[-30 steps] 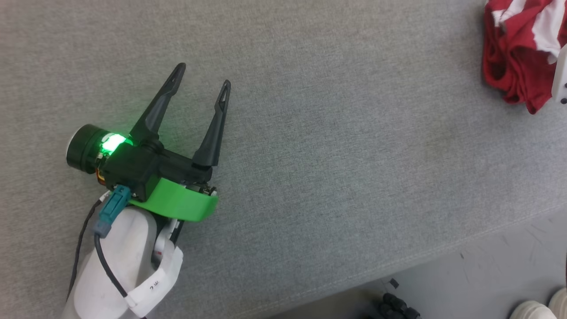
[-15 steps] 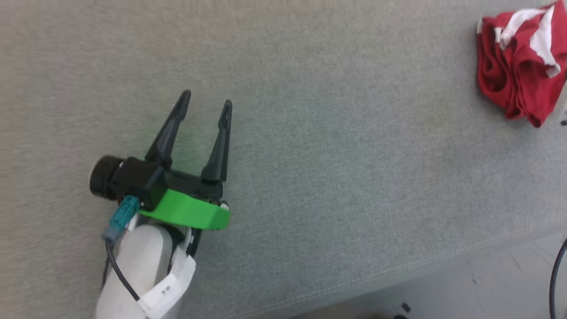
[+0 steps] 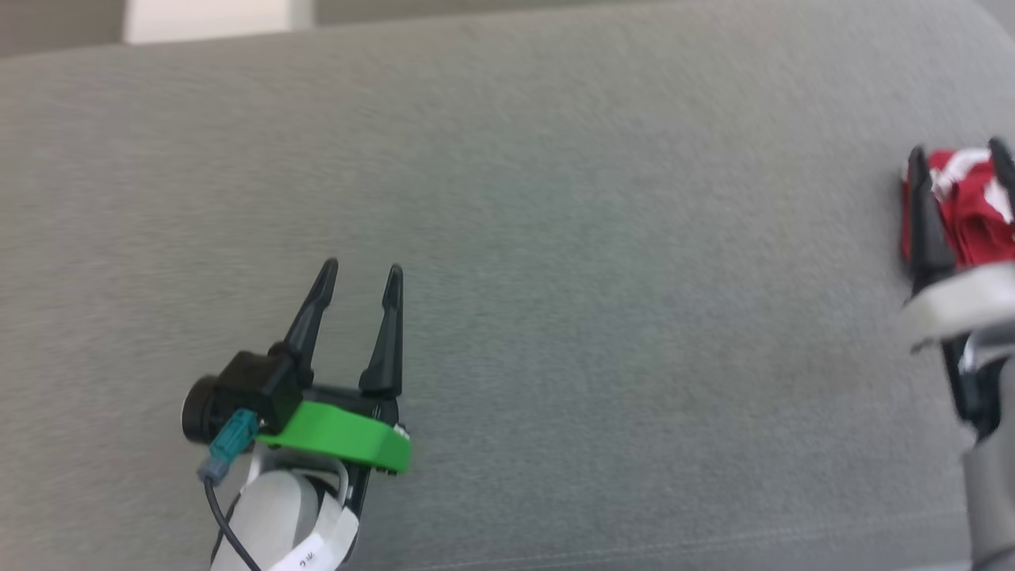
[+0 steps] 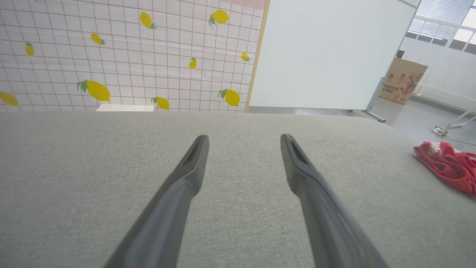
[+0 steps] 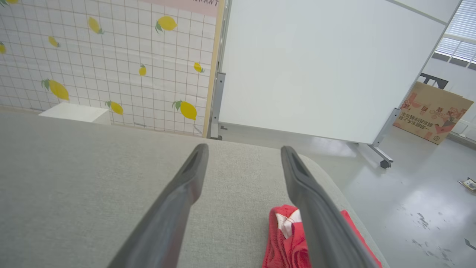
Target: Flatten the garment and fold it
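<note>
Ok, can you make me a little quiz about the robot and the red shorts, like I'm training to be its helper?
1. True or false: the red shorts lie spread out flat on the grey fabric surface.
2. The left gripper and the right gripper both stand open. Which one is closer to the shorts? A) left B) right C) both the same
3. Fill in: the gridded wall behind the surface has yellow ___ printed on it.

Key:
1. False. They are crumpled in a heap.
2. B. One of its fingers reaches over the shorts.
3. Lemons.
</note>
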Motion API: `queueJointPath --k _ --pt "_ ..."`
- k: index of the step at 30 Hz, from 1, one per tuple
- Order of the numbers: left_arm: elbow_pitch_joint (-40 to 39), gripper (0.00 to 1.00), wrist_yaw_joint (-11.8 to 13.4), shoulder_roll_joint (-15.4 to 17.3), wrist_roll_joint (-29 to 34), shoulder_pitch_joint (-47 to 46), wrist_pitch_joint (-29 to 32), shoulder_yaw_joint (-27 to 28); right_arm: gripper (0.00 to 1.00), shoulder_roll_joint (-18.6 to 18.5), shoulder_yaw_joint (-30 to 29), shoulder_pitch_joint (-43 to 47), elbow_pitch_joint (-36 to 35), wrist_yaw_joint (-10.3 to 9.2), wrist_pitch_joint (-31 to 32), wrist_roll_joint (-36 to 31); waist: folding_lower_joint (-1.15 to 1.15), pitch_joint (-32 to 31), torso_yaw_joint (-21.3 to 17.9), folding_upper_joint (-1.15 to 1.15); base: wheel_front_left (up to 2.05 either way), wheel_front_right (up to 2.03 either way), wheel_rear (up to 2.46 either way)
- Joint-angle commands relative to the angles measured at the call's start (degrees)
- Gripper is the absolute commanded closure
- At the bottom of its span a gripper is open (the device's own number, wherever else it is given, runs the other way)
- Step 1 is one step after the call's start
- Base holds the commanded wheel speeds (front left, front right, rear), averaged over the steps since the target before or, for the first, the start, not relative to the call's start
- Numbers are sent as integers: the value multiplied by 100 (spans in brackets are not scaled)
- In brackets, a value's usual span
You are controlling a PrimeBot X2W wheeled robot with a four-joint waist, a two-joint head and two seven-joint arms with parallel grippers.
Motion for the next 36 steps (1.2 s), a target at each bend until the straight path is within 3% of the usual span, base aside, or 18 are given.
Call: queueJointPath --k 1,9,15,21,34,35,36 --pt "48 0 26 -25 13 107 -20 41 0 85 60 309 -289 -10 -118 35 0 -704 692 0 0 0 0" --pt "142 0 27 -80 -9 441 -20 141 0 645 151 1669 -1472 -10 -434 13 0 -1078 899 0 0 0 0" --pt "180 0 48 -89 -75 600 -20 144 0 925 132 2414 -1814 -10 -489 -4 0 -1254 984 0 0 0 0" --pt "206 0 168 -91 -222 695 -20 68 0 1005 157 2954 -1942 -10 -508 120 0 -1342 1046 0 0 0 0" --pt "232 0 217 -91 -287 686 -20 15 0 1008 209 3007 -1976 -10 -513 310 0 -1274 1045 0 0 0 0" --pt "232 100 200 -73 -283 635 0 21 100 996 203 2961 -1952 0 -480 277 0 -1275 1046 0 0 0 0" --pt "232 100 200 -71 -284 634 7 25 100 995 202 2960 -1949 0 -477 274 0 -1274 1046 0 0 0 0"
